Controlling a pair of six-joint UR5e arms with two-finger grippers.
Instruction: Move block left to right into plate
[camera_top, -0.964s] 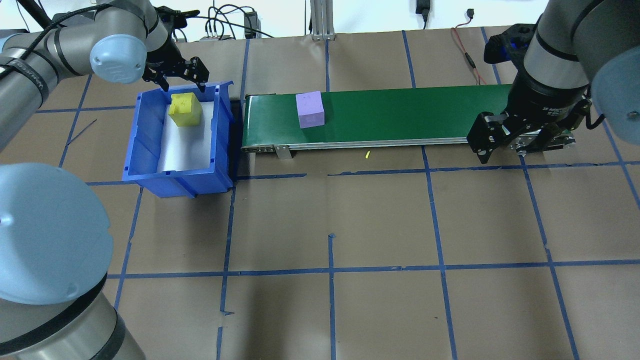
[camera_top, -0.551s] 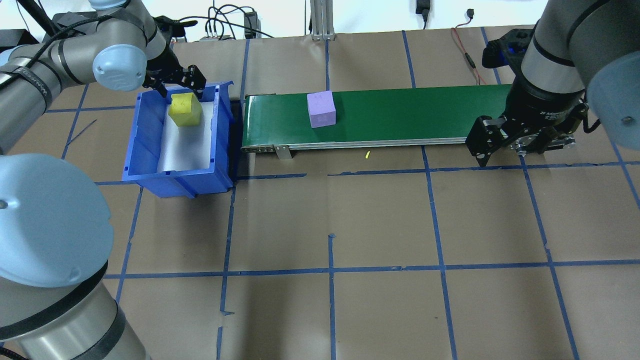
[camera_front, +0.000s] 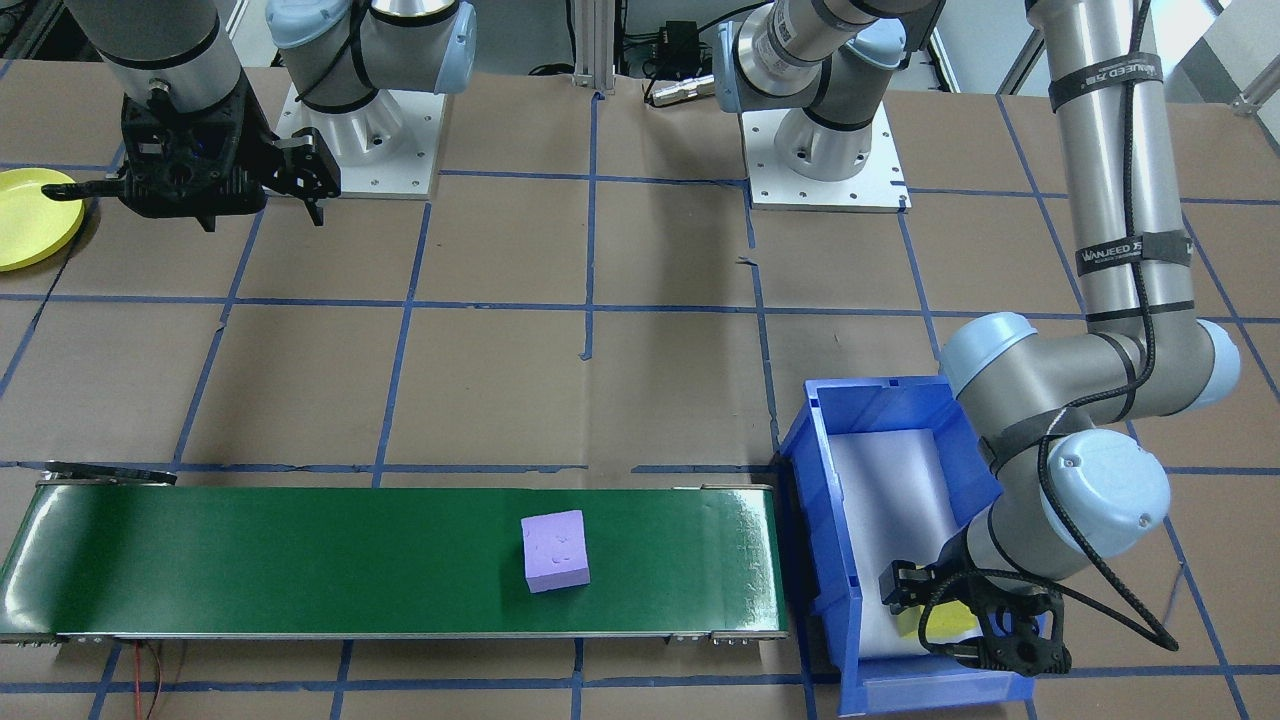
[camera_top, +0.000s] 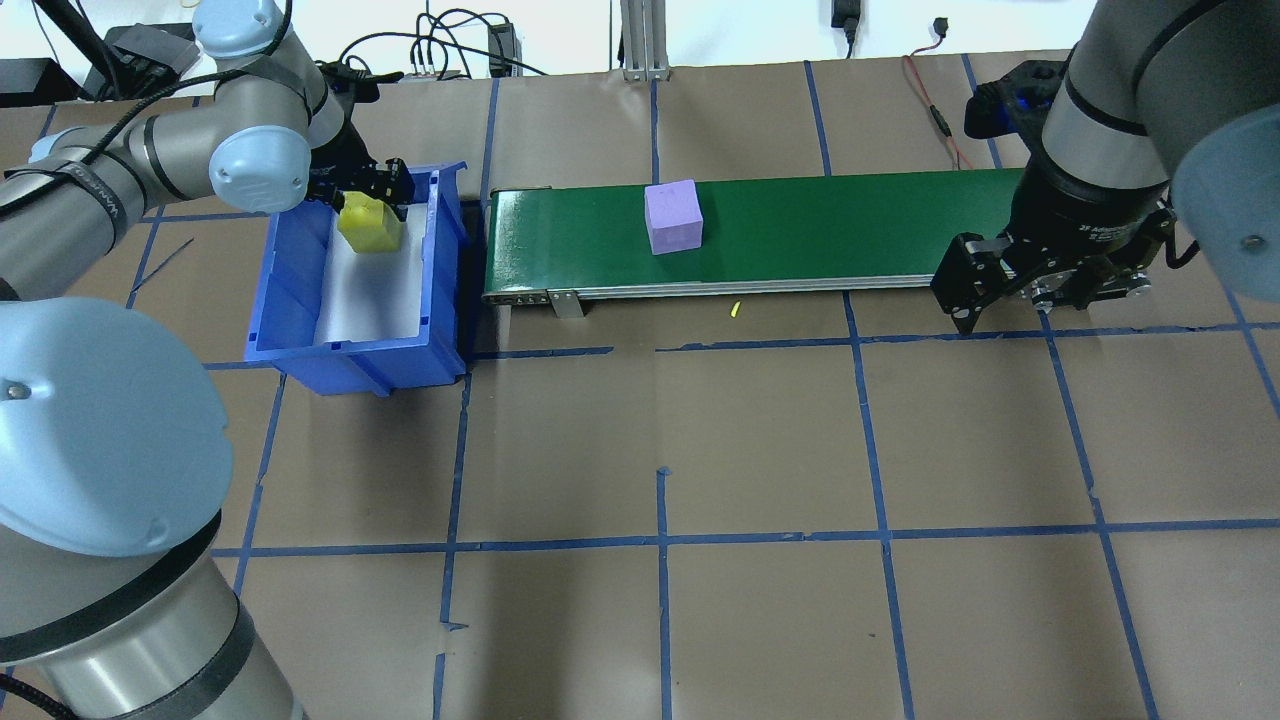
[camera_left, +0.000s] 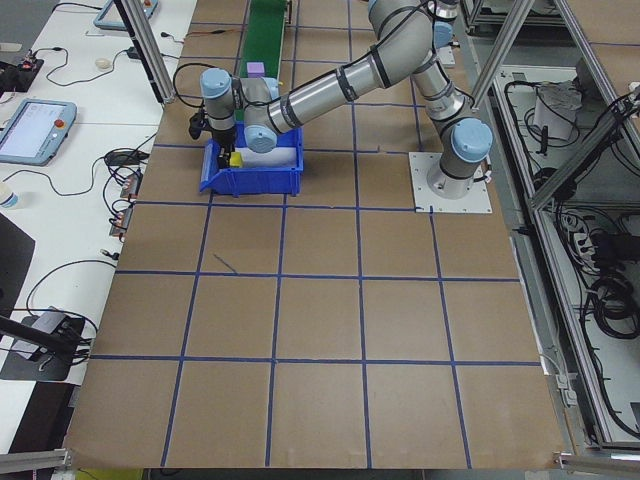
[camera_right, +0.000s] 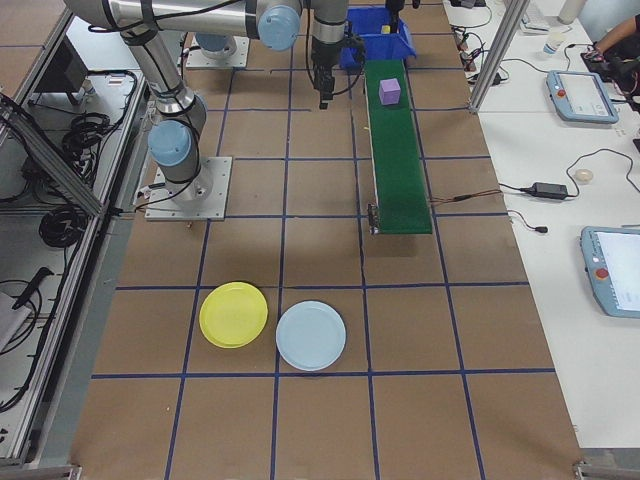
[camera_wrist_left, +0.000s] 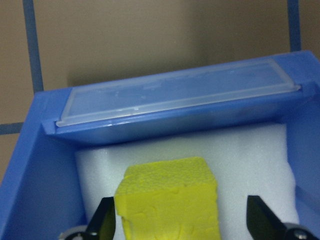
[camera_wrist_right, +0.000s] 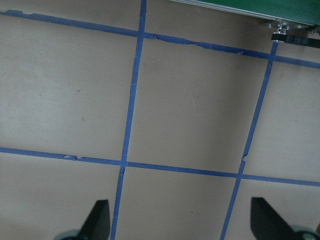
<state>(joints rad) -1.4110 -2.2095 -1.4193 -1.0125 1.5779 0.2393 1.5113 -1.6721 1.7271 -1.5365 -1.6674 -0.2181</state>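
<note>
The yellow block (camera_wrist_left: 170, 200) is sitting on white foam at the far end of the blue bin (camera_top: 290, 290), near the bin's back wall. The left gripper (camera_wrist_left: 182, 222) is reaching down into the bin with its fingers (camera_wrist_left: 103, 222) spread on either side of the block; the 1 in the wrist view's left is lying just beside the block's face, the other is standing apart from it, so the fingers are released and not clamping.

A purple block (camera_top: 673, 217) is resting on the green conveyor belt (camera_top: 800, 230), which is lying just beside the bin and stretching toward the robot's right.

The right gripper (camera_top: 1040, 290) is hanging at the belt's far end, above the brown desk (camera_top: 760, 440) with its blue tape grid, its fingers (camera_wrist_right: 97, 220) spread wide and grasping nothing.

The yellow plate (camera_right: 233, 314) is lying on the desk well apart from the belt, close to a pale blue plate (camera_right: 310, 335) beside it. In the front-facing view the yellow plate's edge is showing just beside the right gripper.
</note>
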